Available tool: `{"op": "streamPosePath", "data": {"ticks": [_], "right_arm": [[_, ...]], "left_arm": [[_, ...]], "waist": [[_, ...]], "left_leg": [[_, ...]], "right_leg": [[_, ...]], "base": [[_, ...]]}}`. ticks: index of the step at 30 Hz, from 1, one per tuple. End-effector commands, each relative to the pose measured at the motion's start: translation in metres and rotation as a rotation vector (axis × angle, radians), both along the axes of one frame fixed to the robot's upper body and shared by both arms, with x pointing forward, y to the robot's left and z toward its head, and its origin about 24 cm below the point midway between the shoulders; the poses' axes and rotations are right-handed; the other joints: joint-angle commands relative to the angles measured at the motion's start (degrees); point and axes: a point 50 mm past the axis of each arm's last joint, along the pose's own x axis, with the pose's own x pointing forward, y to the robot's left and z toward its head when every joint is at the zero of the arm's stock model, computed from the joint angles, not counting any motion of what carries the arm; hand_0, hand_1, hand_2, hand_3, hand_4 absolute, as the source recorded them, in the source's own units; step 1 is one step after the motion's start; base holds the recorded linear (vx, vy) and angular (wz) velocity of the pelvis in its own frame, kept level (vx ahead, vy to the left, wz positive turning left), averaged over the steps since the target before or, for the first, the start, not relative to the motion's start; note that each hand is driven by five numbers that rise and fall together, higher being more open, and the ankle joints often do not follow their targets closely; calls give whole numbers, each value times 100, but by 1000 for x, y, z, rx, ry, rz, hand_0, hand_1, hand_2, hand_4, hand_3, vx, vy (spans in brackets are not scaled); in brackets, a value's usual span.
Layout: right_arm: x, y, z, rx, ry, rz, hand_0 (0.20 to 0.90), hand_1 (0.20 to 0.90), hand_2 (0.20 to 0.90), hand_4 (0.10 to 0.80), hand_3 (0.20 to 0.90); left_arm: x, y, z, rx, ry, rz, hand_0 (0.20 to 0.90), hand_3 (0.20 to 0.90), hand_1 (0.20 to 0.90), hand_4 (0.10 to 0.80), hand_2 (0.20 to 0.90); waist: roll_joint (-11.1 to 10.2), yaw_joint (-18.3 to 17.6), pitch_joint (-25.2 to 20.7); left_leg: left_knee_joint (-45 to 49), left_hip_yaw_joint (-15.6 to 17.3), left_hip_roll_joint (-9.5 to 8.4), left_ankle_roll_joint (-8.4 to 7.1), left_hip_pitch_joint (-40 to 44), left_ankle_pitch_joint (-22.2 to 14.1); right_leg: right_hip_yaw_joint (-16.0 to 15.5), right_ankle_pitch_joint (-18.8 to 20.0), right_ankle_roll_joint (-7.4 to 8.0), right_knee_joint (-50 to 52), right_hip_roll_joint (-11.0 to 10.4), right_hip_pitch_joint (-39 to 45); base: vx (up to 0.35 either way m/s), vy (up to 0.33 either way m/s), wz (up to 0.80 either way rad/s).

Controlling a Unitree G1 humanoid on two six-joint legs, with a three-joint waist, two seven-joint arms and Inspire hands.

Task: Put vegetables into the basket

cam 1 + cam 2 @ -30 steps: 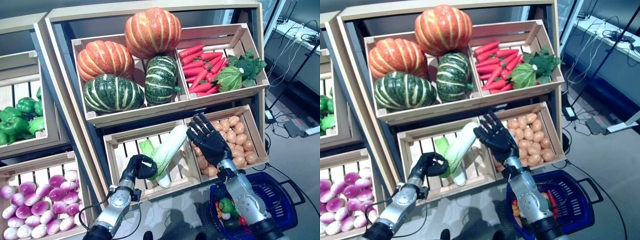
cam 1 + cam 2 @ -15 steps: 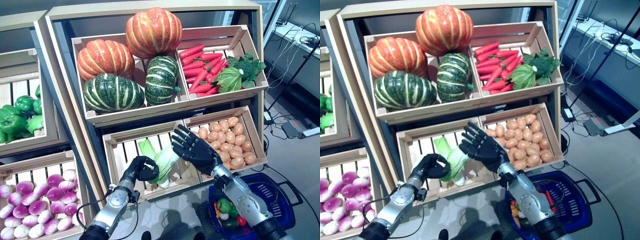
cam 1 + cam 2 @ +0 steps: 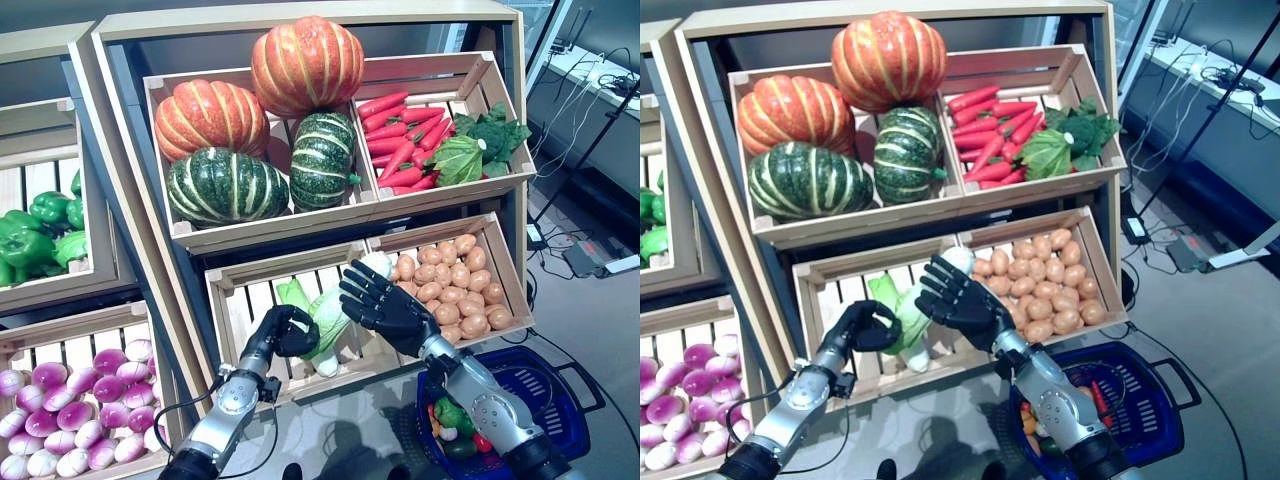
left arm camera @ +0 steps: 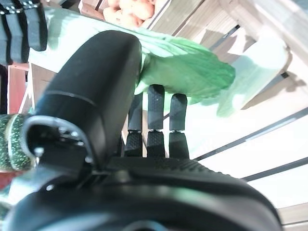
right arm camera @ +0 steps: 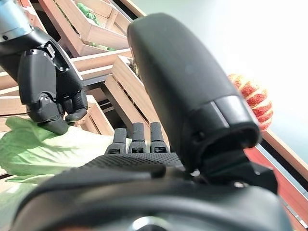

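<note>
Pale green cabbage point(image 3: 335, 305) sits propped in the lower wooden crate point(image 3: 240, 280), my left hand point(image 3: 285, 333) curled round its leafy end, my right hand point(image 3: 385, 305) spread flat against it. Risk: an uneven lift could slip it short of the blue basket point(image 3: 560, 400).

pale green cabbage point(image 3: 332, 305), blue basket point(image 3: 556, 398), black hands

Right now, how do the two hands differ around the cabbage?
The left hand is curled round the leafy green end of the cabbage; the right hand is spread open over its pale upper part, gripping nothing. The left hand sits lower, the right higher. Both are over the same crate.
</note>
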Motion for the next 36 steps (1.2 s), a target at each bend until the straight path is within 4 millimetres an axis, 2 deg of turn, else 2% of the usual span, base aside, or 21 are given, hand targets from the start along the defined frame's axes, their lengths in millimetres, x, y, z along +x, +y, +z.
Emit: {"op": "streamPosePath", "data": {"ticks": [1, 5, 7, 14, 20, 25, 30, 36], "right_arm": [[28, 5, 76, 176, -400, -49, 900, 900, 900, 800, 900], [29, -16, 102, 251, -531, -248, 900, 900, 900, 800, 900], [28, -24, 106, 286, -552, -346, 900, 900, 900, 800, 900], [22, -46, 100, 342, -538, -558, 900, 900, 900, 800, 900], [23, -55, 92, 362, -475, -669, 900, 900, 900, 800, 900], [25, -50, 74, 306, -375, -633, 900, 900, 900, 800, 900], [26, -36, 56, 273, -271, -479, 900, 900, 900, 800, 900], [27, -21, 48, 269, -225, -326, 900, 900, 900, 800, 900]], "left_arm": [[34, -11, 63, -21, -346, -73, 300, 300, 300, 400, 300], [33, -5, 61, -20, -345, -45, 300, 300, 300, 400, 300], [32, -3, 62, -26, -354, -26, 300, 300, 300, 400, 300], [32, 3, 69, -52, -401, 26, 300, 300, 300, 400, 300], [33, 1, 74, -68, -433, 50, 300, 300, 300, 400, 300], [34, -1, 84, -90, -482, 44, 300, 300, 300, 400, 300], [35, -11, 96, -135, -522, -40, 300, 300, 300, 400, 300], [34, -22, 102, -174, -528, -138, 300, 300, 300, 400, 300]], "waist": [[-278, 30, -208], [-259, 19, -216], [-240, 2, -226], [-197, -48, -215], [-197, -72, -206], [-203, -86, -195], [-230, -92, -158], [-266, -81, -163]], "left_leg": [[6, -170, -242, 66, 104, -383], [6, -172, -242, 69, 104, -396], [6, -160, -243, 79, 106, -408], [6, -137, -238, 105, 91, -401], [6, -127, -238, 113, 76, -403], [6, -108, -226, 115, 71, -399], [6, -112, -218, 109, 59, -382], [6, -107, -218, 98, 65, -393]], "right_leg": [[181, -28, 316, 14, -389, 290], [190, -34, 320, 14, -385, 289], [209, -40, 322, 14, -382, 281], [266, -45, 306, 14, -369, 256], [295, -44, 292, 14, -359, 235], [314, -41, 284, 14, -361, 221], [319, -22, 276, 14, -353, 203], [300, -30, 284, 14, -364, 213]], "base": [[0, 0, 0], [0, 0, 0], [0, 0, 0], [-6, 1, -1], [-13, -1, -5], [0, 0, 0], [0, 0, 0], [0, 0, 0]]}}
